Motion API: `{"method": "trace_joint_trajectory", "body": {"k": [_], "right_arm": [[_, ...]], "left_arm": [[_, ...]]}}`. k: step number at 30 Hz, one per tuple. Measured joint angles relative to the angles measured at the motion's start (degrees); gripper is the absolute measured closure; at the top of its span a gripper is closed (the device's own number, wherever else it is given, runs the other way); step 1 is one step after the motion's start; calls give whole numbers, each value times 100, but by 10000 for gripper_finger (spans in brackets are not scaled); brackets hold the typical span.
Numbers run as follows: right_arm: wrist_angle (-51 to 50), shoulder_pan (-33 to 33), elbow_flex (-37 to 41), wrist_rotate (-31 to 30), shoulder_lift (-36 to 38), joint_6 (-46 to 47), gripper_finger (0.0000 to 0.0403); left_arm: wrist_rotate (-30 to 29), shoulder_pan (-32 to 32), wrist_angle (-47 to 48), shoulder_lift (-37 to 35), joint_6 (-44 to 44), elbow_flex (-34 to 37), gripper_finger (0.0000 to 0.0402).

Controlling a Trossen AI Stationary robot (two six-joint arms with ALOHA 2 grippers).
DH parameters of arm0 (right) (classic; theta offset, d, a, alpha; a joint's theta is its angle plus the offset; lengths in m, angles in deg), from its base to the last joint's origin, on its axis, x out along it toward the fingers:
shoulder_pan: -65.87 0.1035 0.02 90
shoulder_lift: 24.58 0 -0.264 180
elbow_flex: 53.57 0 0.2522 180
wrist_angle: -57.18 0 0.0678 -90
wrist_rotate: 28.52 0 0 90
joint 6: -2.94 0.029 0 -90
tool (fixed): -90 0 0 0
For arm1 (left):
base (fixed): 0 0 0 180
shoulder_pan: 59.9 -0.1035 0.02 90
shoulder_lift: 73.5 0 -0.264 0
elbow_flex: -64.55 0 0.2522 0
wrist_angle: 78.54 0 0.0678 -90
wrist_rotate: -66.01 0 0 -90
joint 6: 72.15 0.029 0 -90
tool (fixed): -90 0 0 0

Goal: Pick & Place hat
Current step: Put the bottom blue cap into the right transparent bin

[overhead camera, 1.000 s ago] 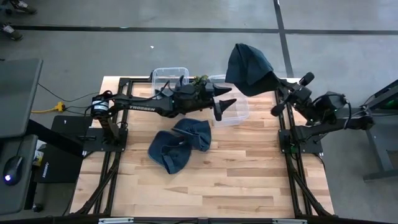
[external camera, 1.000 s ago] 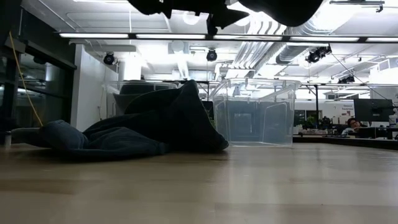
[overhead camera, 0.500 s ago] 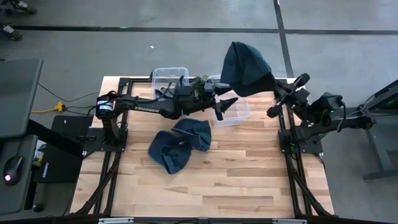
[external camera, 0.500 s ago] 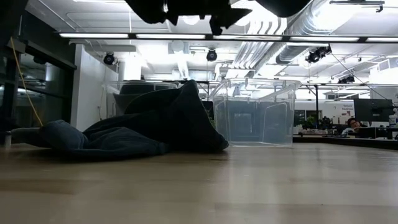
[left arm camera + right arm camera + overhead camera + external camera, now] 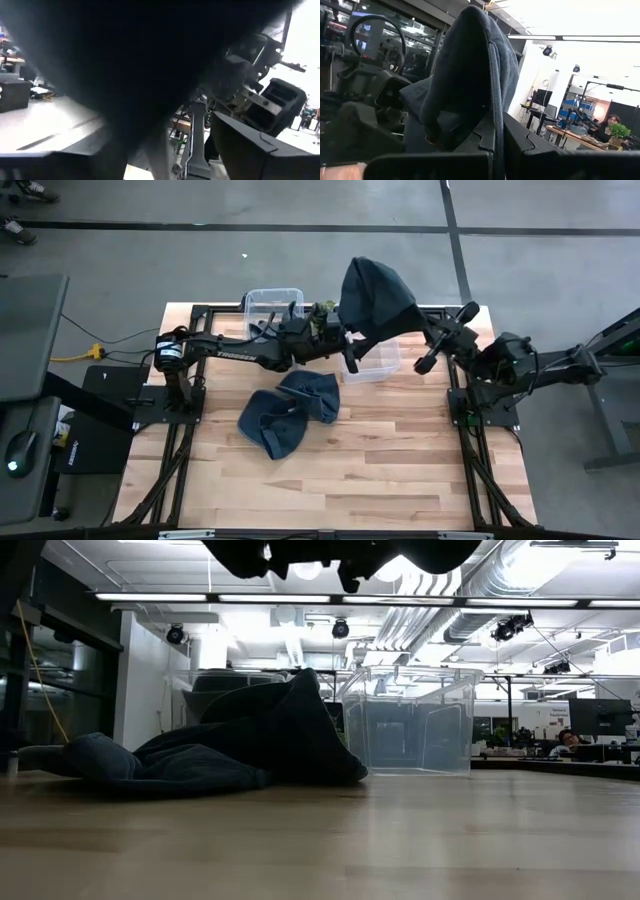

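Note:
A dark blue hat (image 5: 375,298) is held high above the table's far side, with my right gripper (image 5: 424,336) shut on it. In the right wrist view the hat (image 5: 470,75) rises in front of the fingers. My left gripper (image 5: 350,348) reaches in from the left, open, with its fingers under the hat's left part. The hat fills much of the left wrist view as a dark mass (image 5: 125,60) reaching down between the fingers (image 5: 250,150). More dark blue hats (image 5: 290,412) lie heaped on the table's middle. My right gripper pinches the hat's right-hand edge (image 5: 494,125) between its two fingers, coming from the table's right and slanting upward. The cloth stands up and billows past the fingertips, lifted clear of the table and the bins. Whether my left gripper touches the hat, I cannot tell.
A clear bin (image 5: 375,362) stands below the held hat, and a second clear bin (image 5: 272,304) sits at the far left. In the low view the heap of hats (image 5: 220,745) lies left of a bin (image 5: 410,720). Bare wood lies toward the near edge.
My right gripper has carried the hat toward the table's left, toward my left gripper, keeping it shut and raised. The hat now hangs over my left gripper's fingers, which stood clear of it a second ago. My left gripper has tipped upward in place.

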Motion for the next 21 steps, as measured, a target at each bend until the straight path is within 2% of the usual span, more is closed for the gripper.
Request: {"method": "trace_joint_trajectory", "body": {"k": [3, 9, 10, 16, 21], "right_arm": [[3, 4, 0, 2, 9, 2, 402], [19, 4, -2, 26, 15, 2, 402], [17, 4, -2, 37, 15, 0, 402], [-87, 2, -2, -22, 13, -14, 402], [-195, 2, -2, -19, 15, -31, 380]], "left_arm": [[-13, -2, 10, 0, -99, 0, 203], [-130, -13, 38, 0, -108, 0, 370], [-148, -17, 50, 0, -109, 0, 384], [-355, -11, 282, 0, -108, -2, 394], [-354, -9, 323, 0, -115, -2, 396]]}}
